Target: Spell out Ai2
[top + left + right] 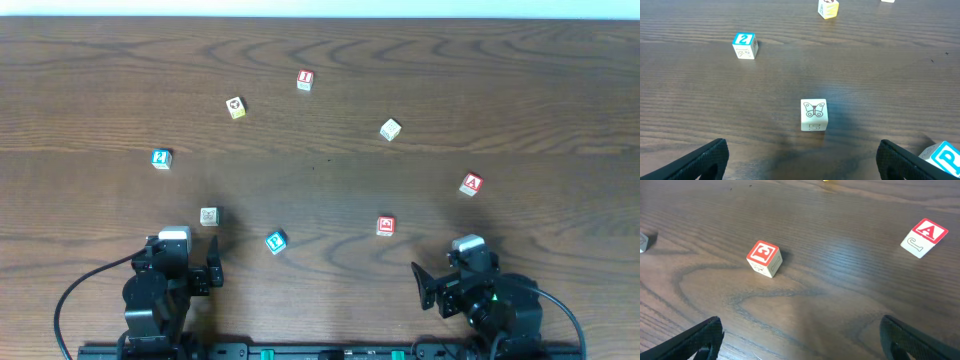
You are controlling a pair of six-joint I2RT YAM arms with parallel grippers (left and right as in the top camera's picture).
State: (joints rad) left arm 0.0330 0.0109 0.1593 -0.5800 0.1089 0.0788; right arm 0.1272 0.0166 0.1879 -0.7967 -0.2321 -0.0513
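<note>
The red "A" block [471, 184] lies at the right, also in the right wrist view [923, 237]. The red "I" block [305, 79] lies far centre. The blue "2" block [161, 158] lies at the left, also in the left wrist view [744, 45]. My left gripper [192, 272] is open and empty near the front edge, its jaws [802, 160] wide apart. My right gripper [440, 285] is open and empty at the front right, its jaws [802, 337] wide apart.
Other blocks lie scattered: a butterfly block [208, 216] [813, 114], a blue "P" block [275, 241] [942, 157], a red-faced block [385, 226] [764, 258], a yellow-sided block [235, 107] [828, 7] and a plain block [390, 129].
</note>
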